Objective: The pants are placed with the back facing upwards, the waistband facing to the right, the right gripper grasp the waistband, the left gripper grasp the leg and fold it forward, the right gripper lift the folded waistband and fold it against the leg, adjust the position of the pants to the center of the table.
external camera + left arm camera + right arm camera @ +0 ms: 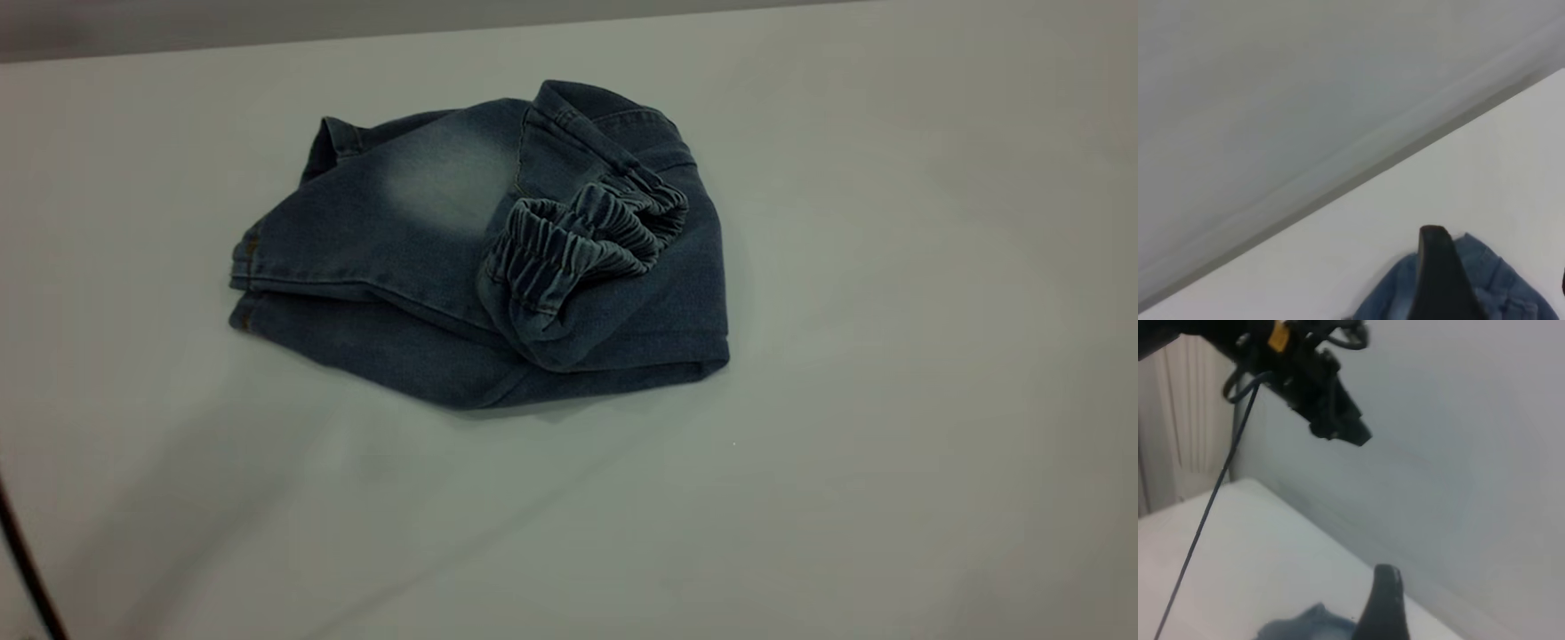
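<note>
Desk [889, 356] carried the pants [427, 311] folded into a compact bundle left of its middle, long axis running left-right, hems leftward, fold rightward. Waistband [587, 240] lay gathered atop the bundle's right half, turned back toward the leg side. Both grippers were raised clear of the bundle; both were open, cannot tell which was nearer.

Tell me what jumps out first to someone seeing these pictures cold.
The folded pants stand out at once: a dark blue denim bundle lying alone on the pale table, a little left of the middle in the exterior view. On top, the ruffled waistband is doubled back over the denim, beside a faded pale patch. No gripper touches the cloth; in the right wrist view the left arm hangs raised in the air above the table.
</note>
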`<state>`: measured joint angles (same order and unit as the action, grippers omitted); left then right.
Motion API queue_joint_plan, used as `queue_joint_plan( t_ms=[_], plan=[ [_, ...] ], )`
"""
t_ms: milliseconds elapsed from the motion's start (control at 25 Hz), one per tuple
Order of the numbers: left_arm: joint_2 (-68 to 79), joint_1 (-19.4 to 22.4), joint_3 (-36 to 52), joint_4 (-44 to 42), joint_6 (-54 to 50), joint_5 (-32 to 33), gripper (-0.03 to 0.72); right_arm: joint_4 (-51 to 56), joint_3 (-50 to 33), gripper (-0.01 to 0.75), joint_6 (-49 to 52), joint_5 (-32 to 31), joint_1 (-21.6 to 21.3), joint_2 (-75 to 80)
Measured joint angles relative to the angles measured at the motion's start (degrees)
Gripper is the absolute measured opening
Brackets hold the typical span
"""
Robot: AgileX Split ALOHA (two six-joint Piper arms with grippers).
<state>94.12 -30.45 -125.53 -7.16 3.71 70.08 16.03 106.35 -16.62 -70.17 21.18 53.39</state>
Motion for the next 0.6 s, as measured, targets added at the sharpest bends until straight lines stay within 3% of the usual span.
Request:
queue_joint_plan(
  t_ms=[240, 400, 600],
  plan=[
    [-14.3, 0.0, 16.1, 0.0, 0.0, 0.0, 0.397, 4.0, -7.2, 0.552, 0.0, 0.3, 0.0, -6.2],
    [-25.2, 0.0, 27.9, -0.3, 0.0, -0.1, 0.397, 6.3, -14.1, 0.552, -0.5, 4.6, 0.0, -10.6],
    [-38.9, 0.0, 41.8, -0.4, 0.0, 0.0, 0.397, 6.2, -22.2, 0.552, -0.2, 1.3, 0.0, -15.6]
  ],
)
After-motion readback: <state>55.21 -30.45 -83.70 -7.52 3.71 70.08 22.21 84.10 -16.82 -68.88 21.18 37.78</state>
